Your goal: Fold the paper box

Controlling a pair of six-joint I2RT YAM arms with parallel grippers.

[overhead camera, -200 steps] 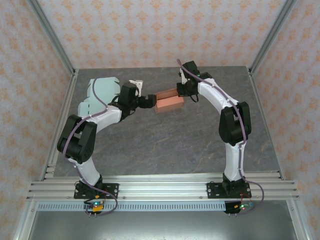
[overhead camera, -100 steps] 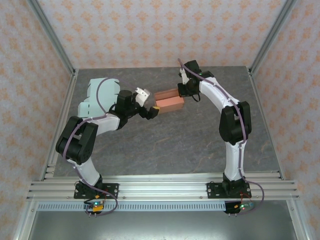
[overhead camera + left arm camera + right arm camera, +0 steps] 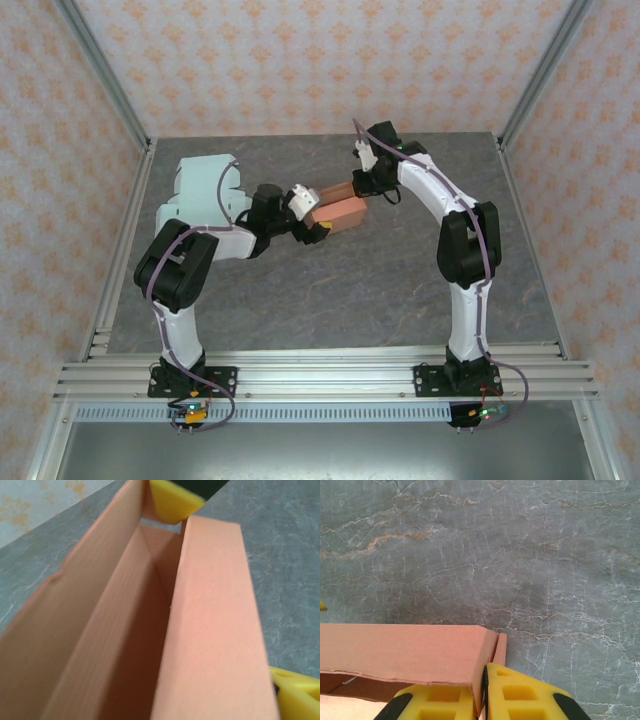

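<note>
The salmon paper box (image 3: 340, 207) lies at the middle back of the table, top open, its long walls standing. My left gripper (image 3: 311, 215) is open and straddles the box's left end, one finger on each side. In the left wrist view I look down the box's inside (image 3: 135, 630), and one of my yellow fingers (image 3: 296, 696) sits just outside the near long wall. My right gripper (image 3: 483, 682) is shut on the thin end wall at the box's right end (image 3: 485, 655); it sits at the far end of the box (image 3: 362, 180).
A pale mint sheet (image 3: 200, 185) lies flat at the back left, under the left arm's elbow. Grey marbled tabletop (image 3: 350, 290) stretches in front of the box. Patterned walls and metal posts (image 3: 105, 90) close in the back and sides.
My left gripper has swung right and forward to the box and now stands around its left end. The box has shifted slightly. The right arm has stayed put.
</note>
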